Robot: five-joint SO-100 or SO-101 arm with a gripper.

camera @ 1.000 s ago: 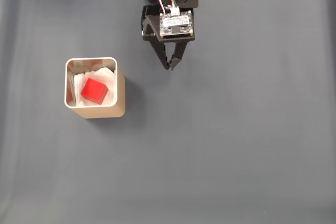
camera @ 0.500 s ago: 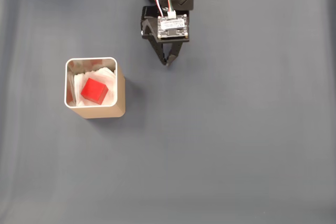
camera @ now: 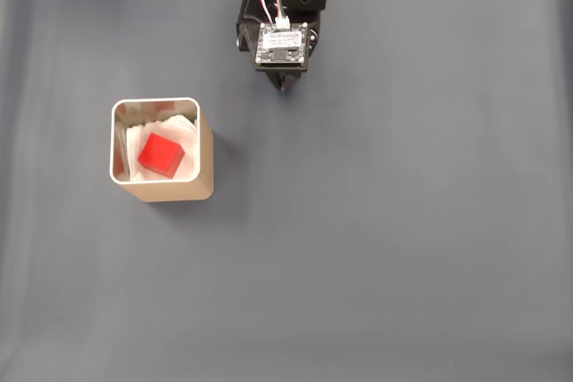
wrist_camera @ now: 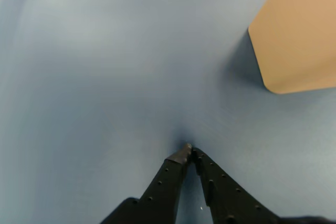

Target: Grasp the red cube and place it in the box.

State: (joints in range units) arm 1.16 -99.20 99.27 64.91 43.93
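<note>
In the fixed view the red cube (camera: 161,154) sits inside the box (camera: 205,160), on its white paper lining, at the left of the grey tabletop (camera: 385,239). The pincer (camera: 285,88) is near the top edge, well apart from the box. In the wrist view its fingertips (wrist_camera: 183,154) meet, empty, over bare tabletop.

In the wrist view the box (wrist_camera: 296,35) is cut off by the frame's edges toward two o'clock, its opening unseen, while in the fixed view the arm's own body covers most of the gripper (camera: 285,89).
</note>
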